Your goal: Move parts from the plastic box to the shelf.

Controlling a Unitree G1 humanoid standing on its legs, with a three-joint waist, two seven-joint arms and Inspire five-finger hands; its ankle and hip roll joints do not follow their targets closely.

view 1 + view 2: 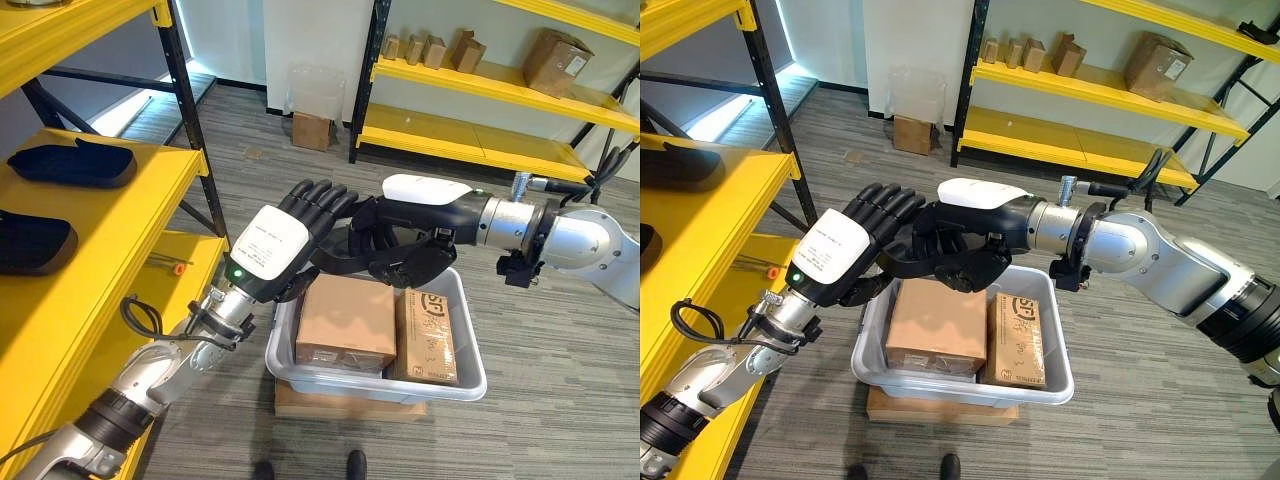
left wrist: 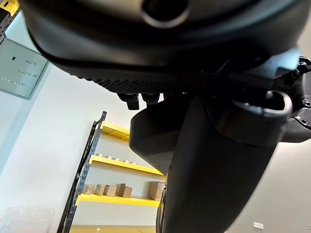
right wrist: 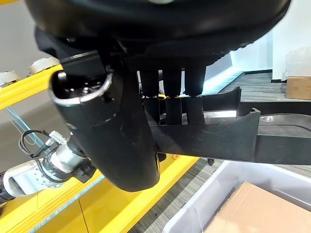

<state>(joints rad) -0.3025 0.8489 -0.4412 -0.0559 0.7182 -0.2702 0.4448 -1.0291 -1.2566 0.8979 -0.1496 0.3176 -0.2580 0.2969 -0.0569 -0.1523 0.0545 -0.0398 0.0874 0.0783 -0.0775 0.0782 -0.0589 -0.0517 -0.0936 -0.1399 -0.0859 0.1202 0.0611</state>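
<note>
A black molded part point(image 1: 915, 262) hangs above the grey plastic box point(image 1: 440, 385), held by my right hand alone. My right hand point(image 1: 405, 240) comes in from the right, and its fingers point(image 3: 167, 92) curl over the part's point(image 3: 214, 138) edge. My left hand point(image 1: 295, 225), with its white back toward me, rests against the part's left end with fingers straight and pointing up. Two cardboard boxes point(image 1: 345, 320) point(image 1: 430, 335) lie in the plastic box under the hands. On the yellow shelf point(image 1: 120, 230) to my left lie two more black parts point(image 1: 75, 165) point(image 1: 30, 240).
The plastic box sits on a flat cardboard piece point(image 1: 340, 405) on the floor. A small orange item point(image 1: 178, 268) lies on the lower left shelf. A far yellow rack point(image 1: 480, 85) holds cardboard boxes. A carton point(image 1: 312, 130) stands by the wall. A person's shoes point(image 1: 355, 465) are near.
</note>
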